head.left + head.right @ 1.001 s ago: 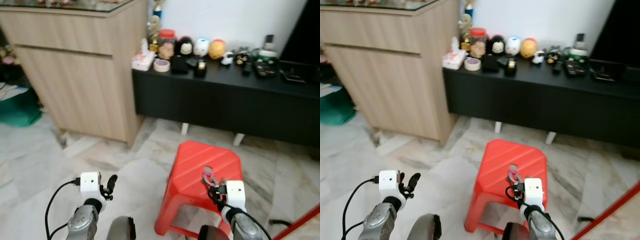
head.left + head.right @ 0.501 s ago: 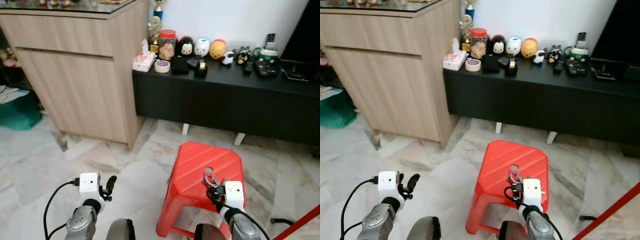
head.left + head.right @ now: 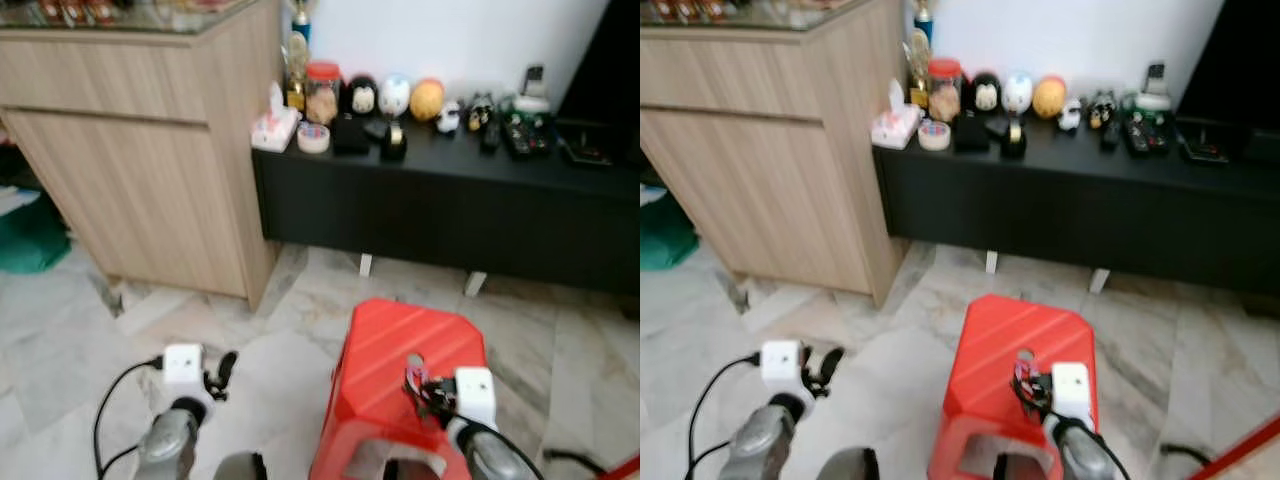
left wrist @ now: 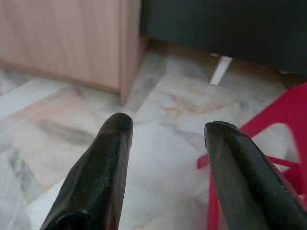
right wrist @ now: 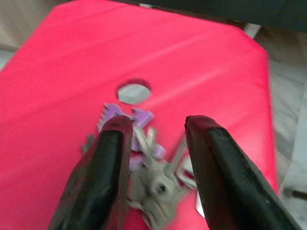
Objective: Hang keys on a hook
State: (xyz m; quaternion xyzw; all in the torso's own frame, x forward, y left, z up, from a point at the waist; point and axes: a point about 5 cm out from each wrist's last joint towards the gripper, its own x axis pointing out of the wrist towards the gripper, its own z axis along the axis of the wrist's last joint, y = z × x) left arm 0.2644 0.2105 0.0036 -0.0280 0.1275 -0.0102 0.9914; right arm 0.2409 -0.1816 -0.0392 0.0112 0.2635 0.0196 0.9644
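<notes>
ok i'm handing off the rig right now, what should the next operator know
Right end effector: fingers open, poised over the keys, which lie on the red stool beside its centre hole. Nothing gripped yet.
Left end effector: open and empty, held over the marble floor to the left of the stool.
Done: the robot stands at the stool with the right arm lined up on the keys.
Left: close on the keys, lift them, find a hook and hang them. I cannot make out a hook from here.
</notes>
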